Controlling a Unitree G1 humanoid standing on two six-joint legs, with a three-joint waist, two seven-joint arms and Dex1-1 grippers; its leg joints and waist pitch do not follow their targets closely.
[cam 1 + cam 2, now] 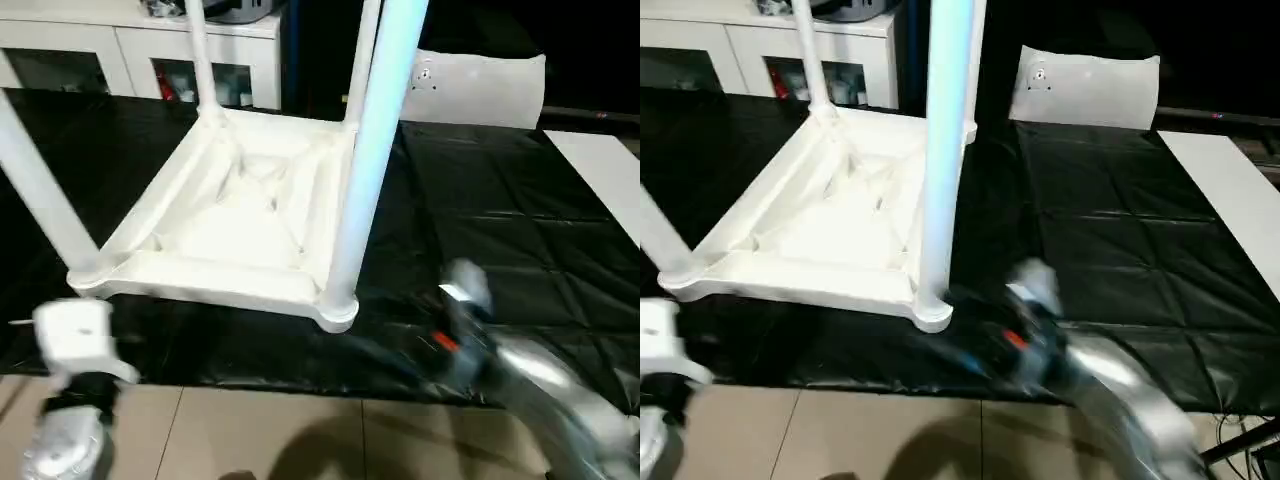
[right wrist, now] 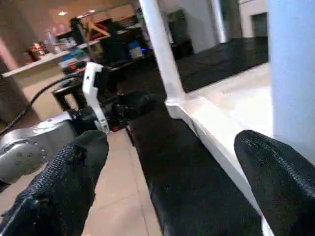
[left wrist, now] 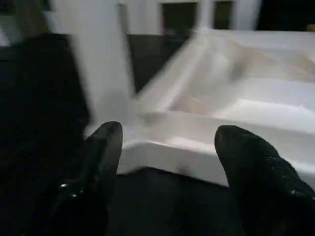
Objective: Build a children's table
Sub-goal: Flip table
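The table lies upside down on the black tabletop, legs upright, just ahead of both spread, empty tools, the left tool facing its near-left corner and the right tool beside the near-right leg.

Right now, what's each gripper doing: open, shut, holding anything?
Left gripper: jaws open, holding nothing, facing the children's table edge.
Right gripper: jaws open, holding nothing, beside the table.

All-white children's table on glossy black table cover.
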